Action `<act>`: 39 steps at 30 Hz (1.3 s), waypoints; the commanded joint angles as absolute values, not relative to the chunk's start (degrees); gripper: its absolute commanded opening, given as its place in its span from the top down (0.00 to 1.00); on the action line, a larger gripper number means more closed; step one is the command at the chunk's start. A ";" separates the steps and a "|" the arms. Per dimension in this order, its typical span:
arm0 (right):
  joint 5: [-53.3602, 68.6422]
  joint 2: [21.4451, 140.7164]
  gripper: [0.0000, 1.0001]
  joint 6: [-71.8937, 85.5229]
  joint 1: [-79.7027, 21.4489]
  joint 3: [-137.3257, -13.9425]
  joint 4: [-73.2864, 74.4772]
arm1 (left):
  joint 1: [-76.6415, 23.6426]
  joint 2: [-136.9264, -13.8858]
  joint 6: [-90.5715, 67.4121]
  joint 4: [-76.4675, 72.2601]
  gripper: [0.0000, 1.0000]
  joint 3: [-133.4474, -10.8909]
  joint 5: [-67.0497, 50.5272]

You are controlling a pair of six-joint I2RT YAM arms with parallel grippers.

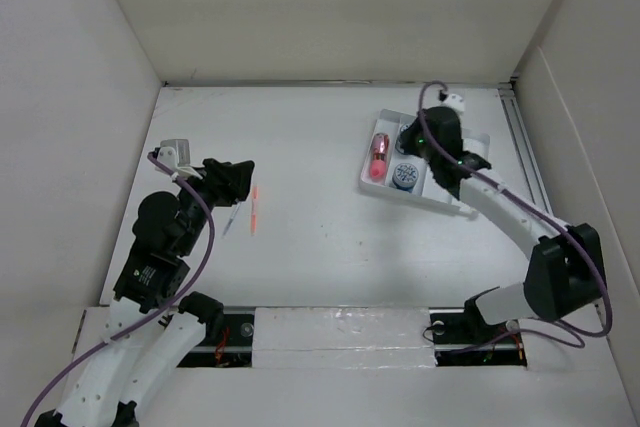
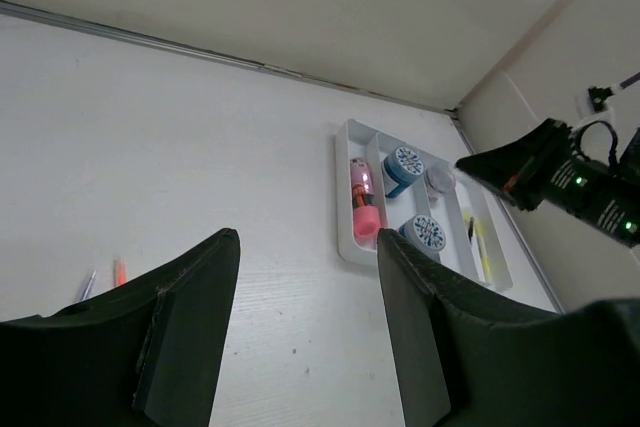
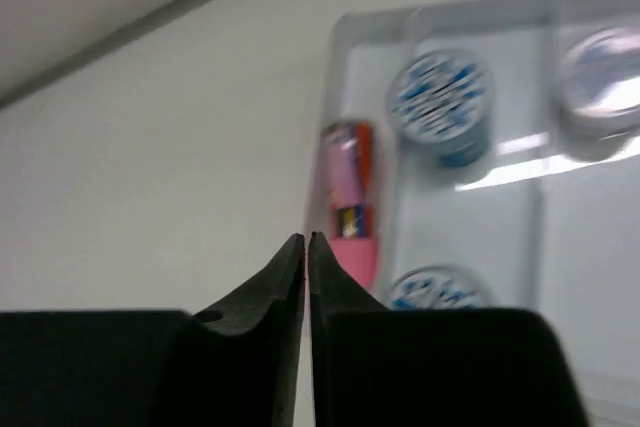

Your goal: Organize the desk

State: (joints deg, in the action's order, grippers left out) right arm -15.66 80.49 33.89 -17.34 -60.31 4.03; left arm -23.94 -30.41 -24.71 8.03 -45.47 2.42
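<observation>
On the left side of the desk (image 1: 320,147), the left gripper (image 2: 305,277) hangs with its jaws apart near the orange pen (image 1: 254,209); a thinner pen (image 1: 229,222) lies just beside. The right gripper (image 3: 306,247), fingers pressed together with nothing between, hovers over the tray (image 2: 342,207). Suggested approach: straddle the orange barrel crosswise at mid-length, clear of its neighbour, then close.

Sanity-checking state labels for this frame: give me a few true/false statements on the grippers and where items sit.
1. The left gripper is open. True.
2. The right gripper holds the pink tube. False: it is shut on nothing; the tube lies in the tray.
3. The orange pen lies in the tray. False: it lies on the desk near the left gripper.
4. Two blue-topped containers sit in the tray. True.
</observation>
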 commanded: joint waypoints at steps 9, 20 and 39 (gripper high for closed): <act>-30.03 103.42 1.00 38.75 -60.51 -75.21 3.07 | -24.08 -28.13 -28.73 9.84 0.48 -47.90 13.25; -35.76 126.19 0.41 36.48 -67.15 -99.92 13.97 | -24.08 -26.63 -29.44 10.81 0.50 -48.34 16.00; -37.96 142.56 0.46 35.15 -67.15 -118.74 21.53 | -24.08 -25.58 -28.83 10.28 0.50 -47.99 14.85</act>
State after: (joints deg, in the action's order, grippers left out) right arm -36.23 141.73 34.87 -66.94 -116.25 19.33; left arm -23.94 -26.11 -29.04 12.29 -46.00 15.40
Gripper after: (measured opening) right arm 0.549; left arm 0.504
